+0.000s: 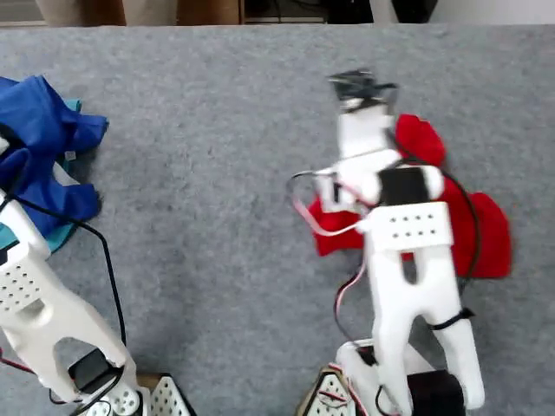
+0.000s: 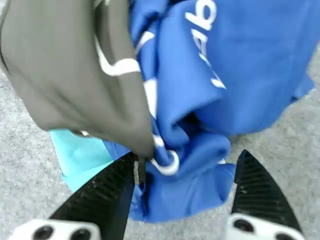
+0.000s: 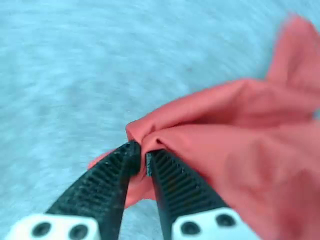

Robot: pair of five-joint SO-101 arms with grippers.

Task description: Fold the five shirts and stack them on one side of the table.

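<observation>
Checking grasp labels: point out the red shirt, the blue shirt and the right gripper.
red shirt (image 1: 486,234), high view, flat part of the cloth.
blue shirt (image 2: 260,60), left wrist view, smooth panel beside the white print.
right gripper (image 3: 141,152), right wrist view, midway between fingertips shut on a red fold.

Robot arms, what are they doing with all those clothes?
Two robot arms are working on shirts on a grey table. The right gripper is shut, pinching a fold of the red shirt lying crumpled on the right part of the table. The left gripper is open, with a bunched blue shirt between its fingers at the table's left edge, heaped with a dark grey garment and a teal shirt. Nothing looks folded yet.
</observation>
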